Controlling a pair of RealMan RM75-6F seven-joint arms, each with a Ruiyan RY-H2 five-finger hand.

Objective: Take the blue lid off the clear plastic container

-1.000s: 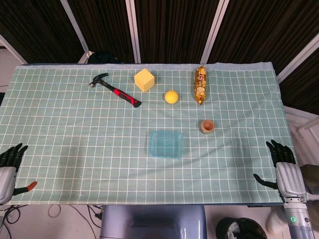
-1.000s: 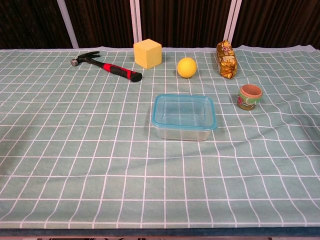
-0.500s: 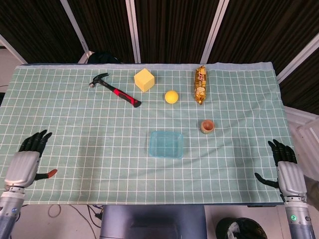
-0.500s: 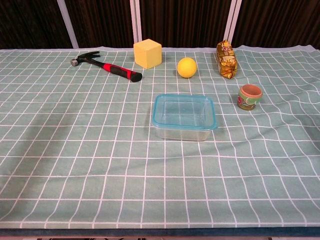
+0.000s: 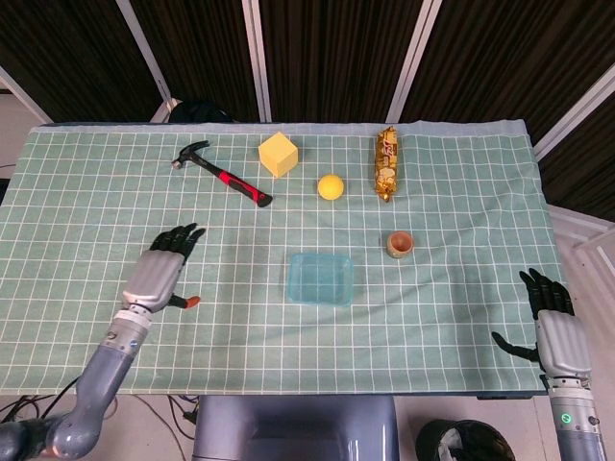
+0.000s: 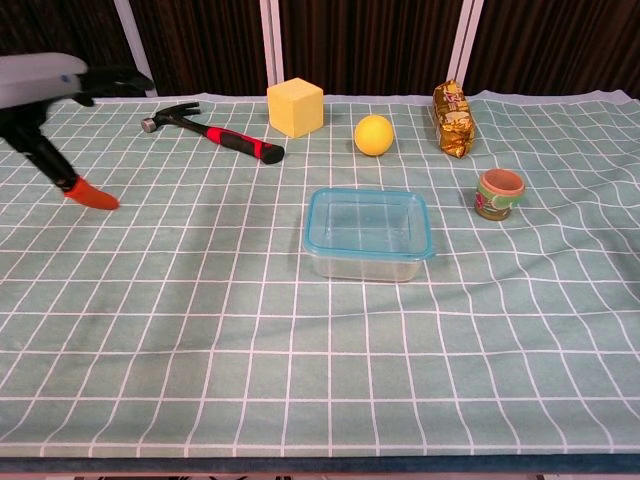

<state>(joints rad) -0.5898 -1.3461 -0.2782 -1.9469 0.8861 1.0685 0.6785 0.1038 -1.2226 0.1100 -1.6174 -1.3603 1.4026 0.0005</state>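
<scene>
We see the clear plastic container sitting near the middle of the checked green cloth, its blue lid seated flat on top with the rim closed all round. Taking the container as the centre of a clock in the head view, our left hand is at nine o'clock, well apart from the container, above the cloth with its dark fingers stretched forward and spread, the thumb with its orange tip sticking out to the side, and nothing in its grasp. In the chest view the same hand shows at the upper left edge, its orange thumb tip pointing down toward the cloth. Our right hand is at about four o'clock, off the near right corner of the table, fingers extended and apart, holding nothing. At eleven o'clock lies a hammer with a red and black handle; at twelve o'clock, a yellow block and, nearer the container, a yellow ball. A gold-wrapped packet lies at one o'clock, and a small cup stands at two o'clock, near the container but not touching it.
</scene>
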